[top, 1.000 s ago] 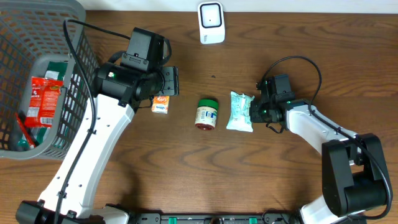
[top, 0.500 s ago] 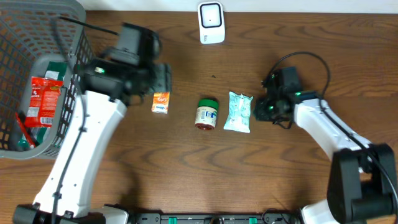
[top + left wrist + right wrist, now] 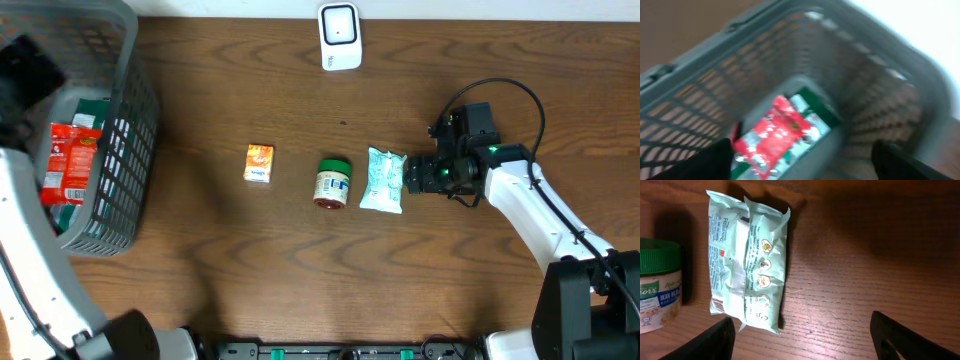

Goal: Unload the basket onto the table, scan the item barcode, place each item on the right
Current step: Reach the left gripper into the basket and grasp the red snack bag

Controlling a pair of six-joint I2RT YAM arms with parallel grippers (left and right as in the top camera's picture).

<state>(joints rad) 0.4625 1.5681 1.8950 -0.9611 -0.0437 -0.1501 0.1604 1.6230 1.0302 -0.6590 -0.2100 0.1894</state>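
Right gripper point(image 3: 800, 324) gapes empty just beside the mint packet point(image 3: 747, 260). Left gripper point(image 3: 802, 152), fingers spread, hangs over the grey basket point(image 3: 135, 130). A jar point(image 3: 332, 182) and orange box point(image 3: 259, 163) lie between.

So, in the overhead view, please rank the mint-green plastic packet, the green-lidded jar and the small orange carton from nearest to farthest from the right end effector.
1. Mint-green plastic packet, rightmost.
2. Green-lidded jar, middle.
3. Small orange carton, leftmost.
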